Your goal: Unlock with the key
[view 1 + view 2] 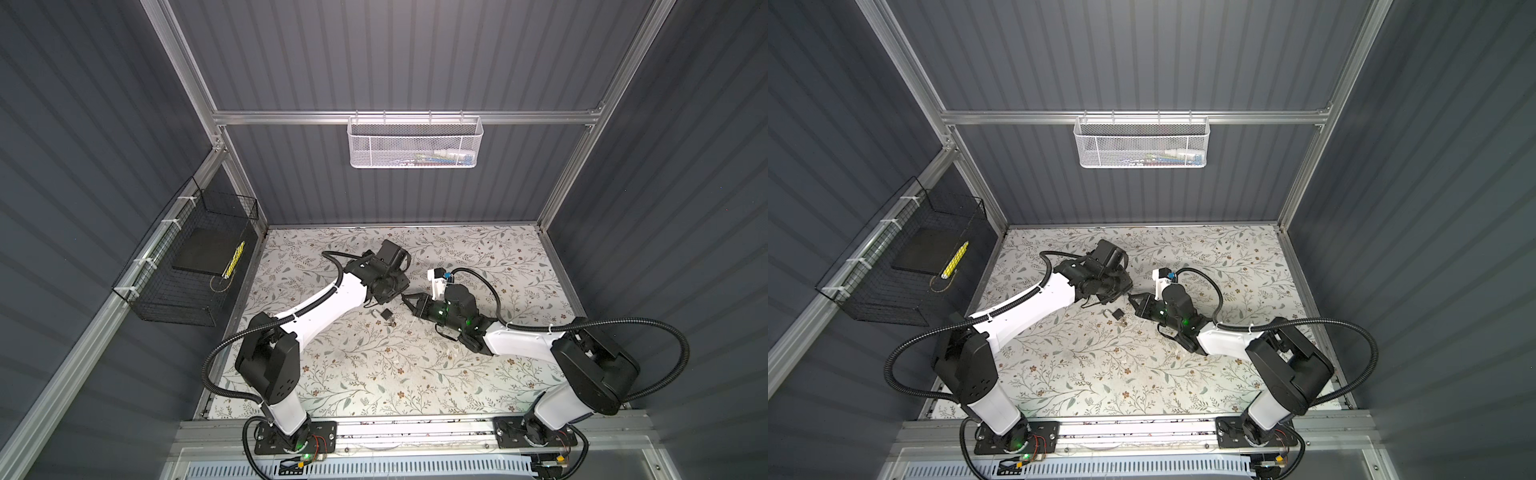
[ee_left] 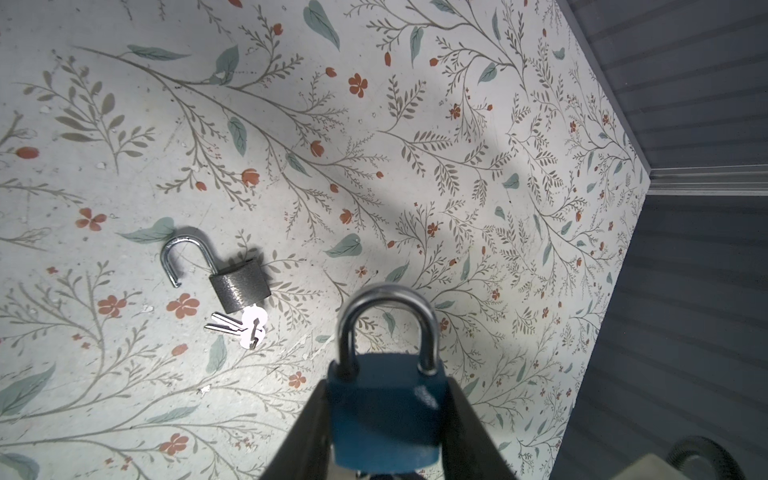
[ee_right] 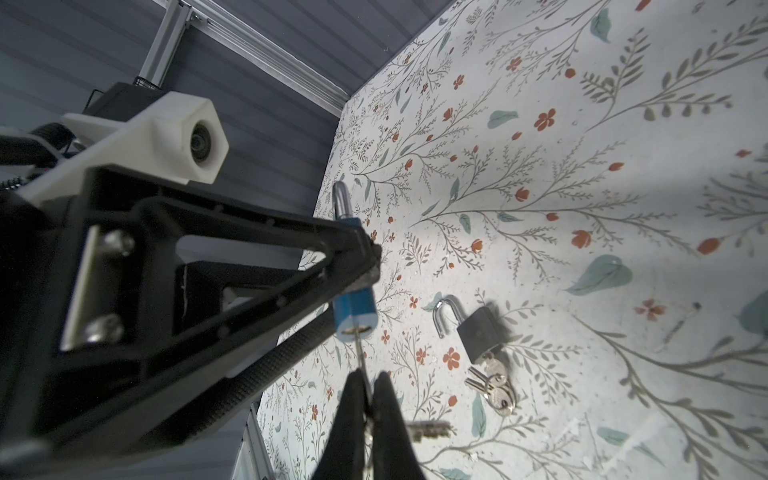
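A: Top views?
B: Both are looking steeply down from high at the front, covering the whole table (image 1: 374, 374).
A: Wrists?
B: Both are sitting close, sharing the blue padlock (image 2: 386, 415).

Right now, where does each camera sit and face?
Both top views: high overhead, looking down on the table; left arm and right arm show.
Left wrist: behind the left hand, facing the table; fingers clamp the blue padlock.
Right wrist: behind the right hand, facing that padlock's keyhole; shut on the key.
Shared: both wrist views show the open grey padlock.
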`<state>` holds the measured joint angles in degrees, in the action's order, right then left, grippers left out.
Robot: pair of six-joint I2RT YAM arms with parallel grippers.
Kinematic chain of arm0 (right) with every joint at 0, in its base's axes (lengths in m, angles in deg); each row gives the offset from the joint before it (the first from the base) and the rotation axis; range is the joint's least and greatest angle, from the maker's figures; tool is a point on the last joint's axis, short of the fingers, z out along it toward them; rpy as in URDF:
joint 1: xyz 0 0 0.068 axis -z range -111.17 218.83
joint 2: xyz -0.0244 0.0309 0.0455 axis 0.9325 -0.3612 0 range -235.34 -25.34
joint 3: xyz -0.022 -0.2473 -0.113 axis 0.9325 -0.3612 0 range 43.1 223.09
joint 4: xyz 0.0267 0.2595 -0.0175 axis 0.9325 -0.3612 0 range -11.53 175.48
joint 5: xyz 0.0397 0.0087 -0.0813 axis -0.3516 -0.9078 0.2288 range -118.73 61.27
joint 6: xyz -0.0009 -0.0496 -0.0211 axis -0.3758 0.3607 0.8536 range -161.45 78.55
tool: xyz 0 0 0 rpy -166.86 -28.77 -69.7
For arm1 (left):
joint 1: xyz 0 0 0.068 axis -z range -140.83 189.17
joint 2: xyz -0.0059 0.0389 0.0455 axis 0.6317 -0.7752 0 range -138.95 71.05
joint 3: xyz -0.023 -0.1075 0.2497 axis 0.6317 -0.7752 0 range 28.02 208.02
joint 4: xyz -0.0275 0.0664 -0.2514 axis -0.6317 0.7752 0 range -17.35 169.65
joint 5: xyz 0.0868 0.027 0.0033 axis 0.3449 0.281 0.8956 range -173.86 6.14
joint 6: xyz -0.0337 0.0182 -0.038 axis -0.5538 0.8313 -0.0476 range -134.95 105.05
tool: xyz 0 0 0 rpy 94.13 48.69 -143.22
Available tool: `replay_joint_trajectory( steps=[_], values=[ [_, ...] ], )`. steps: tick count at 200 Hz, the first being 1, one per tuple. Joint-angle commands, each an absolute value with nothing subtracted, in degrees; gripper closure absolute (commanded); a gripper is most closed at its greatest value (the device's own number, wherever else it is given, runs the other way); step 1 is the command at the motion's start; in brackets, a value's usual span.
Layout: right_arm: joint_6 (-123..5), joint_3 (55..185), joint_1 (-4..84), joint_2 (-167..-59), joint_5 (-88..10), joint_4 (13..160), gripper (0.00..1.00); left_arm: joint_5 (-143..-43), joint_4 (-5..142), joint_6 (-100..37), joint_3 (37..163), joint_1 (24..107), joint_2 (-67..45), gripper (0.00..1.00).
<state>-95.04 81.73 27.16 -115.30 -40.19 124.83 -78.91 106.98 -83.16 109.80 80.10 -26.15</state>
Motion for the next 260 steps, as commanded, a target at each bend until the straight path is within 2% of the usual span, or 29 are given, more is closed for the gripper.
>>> replay_joint_trajectory(
  steps=[1,51,88,154,215,260],
  values=[
    [-94.6,81.5,26.9,-114.6,-38.7,124.9,1.00,-81.1,105.7,-83.2,109.6,80.5,-24.0,0.80],
    [-94.2,81.0,26.9,-114.1,-38.3,124.3,1.00,-80.9,105.7,-83.2,107.6,80.4,-24.0,0.80],
    [-93.8,79.8,27.0,-112.7,-37.6,122.6,0.88,-79.2,106.1,-82.9,107.6,80.4,-23.6,0.80],
    [-92.6,77.9,26.9,-109.2,-36.7,120.0,0.76,-79.3,106.2,-82.8,107.8,80.4,-24.1,0.79],
    [-92.8,76.8,27.0,-109.2,-38.9,122.1,0.79,-79.3,106.1,-82.7,107.9,80.4,-24.0,0.79],
    [-92.7,77.6,27.0,-110.2,-39.9,123.9,0.85,-79.8,105.7,-82.9,107.6,80.4,-23.8,0.79]
  ],
)
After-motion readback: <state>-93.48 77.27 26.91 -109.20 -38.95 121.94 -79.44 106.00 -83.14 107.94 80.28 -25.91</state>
